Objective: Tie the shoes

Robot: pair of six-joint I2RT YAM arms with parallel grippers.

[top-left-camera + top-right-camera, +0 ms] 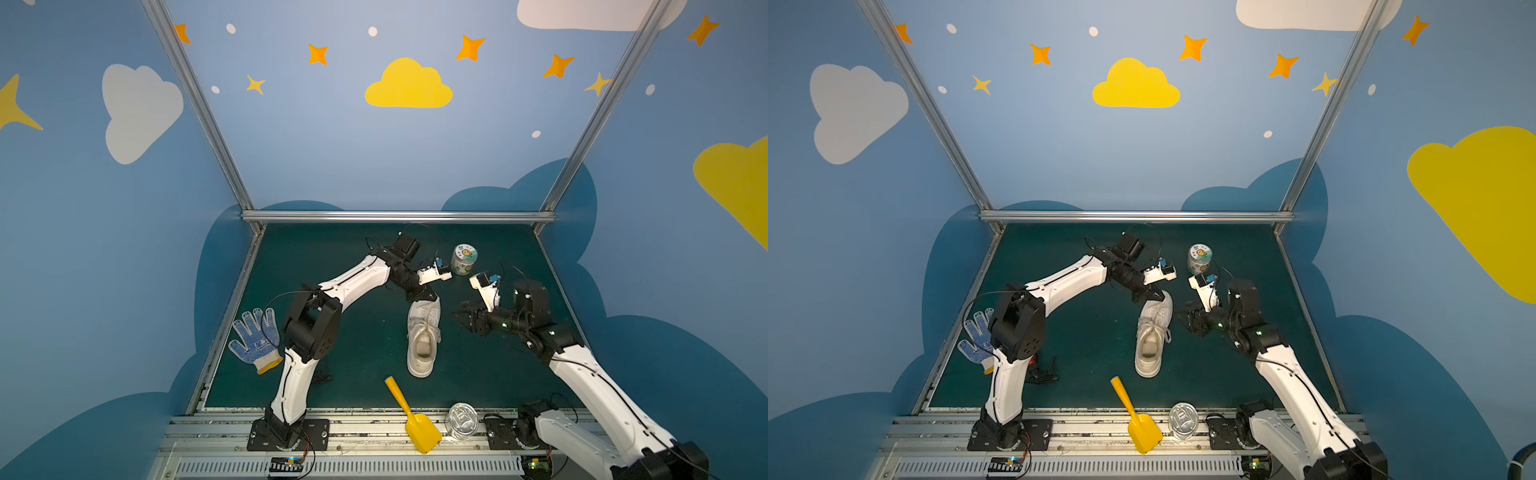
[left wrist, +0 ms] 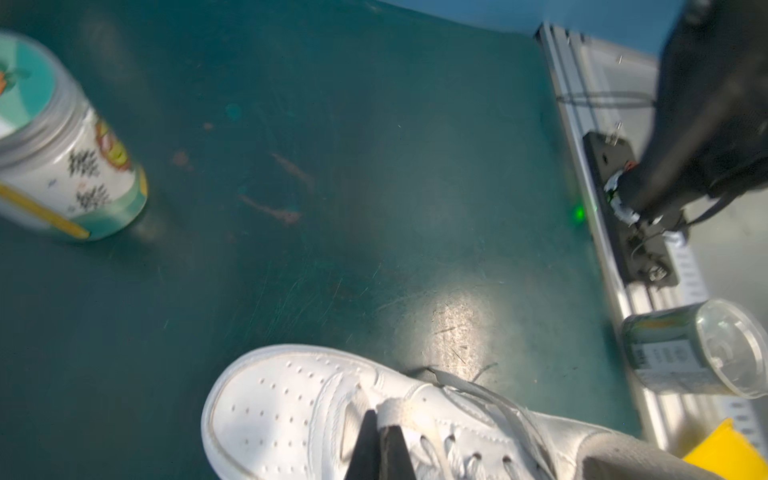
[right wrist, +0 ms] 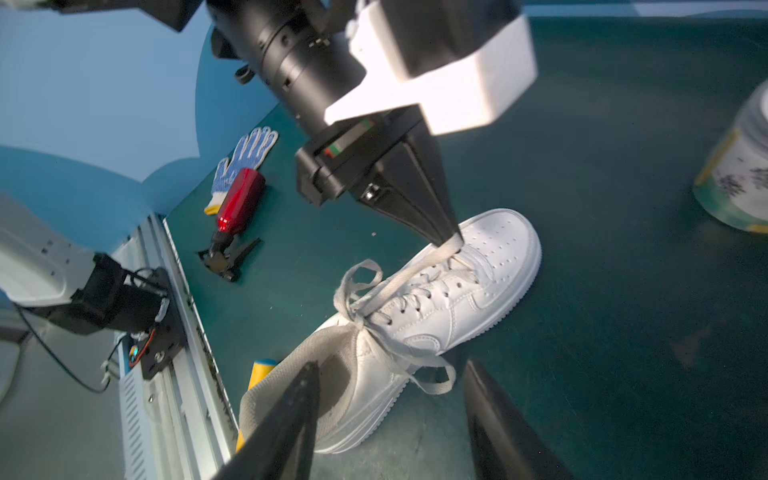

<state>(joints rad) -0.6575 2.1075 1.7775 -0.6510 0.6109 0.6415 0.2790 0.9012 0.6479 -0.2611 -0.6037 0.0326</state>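
No legible text; jar (image 1: 463, 262) label print (cartoon, dark marks) too blurred to read.

sneaker (image 1: 424, 332) | white, low-top, upright on green mat (image 1: 365, 353) | laces (image 3: 415, 271) loosely looped, one strand taut

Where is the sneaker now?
In both top views the sneaker lies centred on the mat, toe under the left gripper pinching its lace, yellow scoop near its heel.

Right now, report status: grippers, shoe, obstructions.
Left gripper shut on lace. Right gripper open, empty, beside sneaker. Lace loops loose. Jar nearby, not touching.
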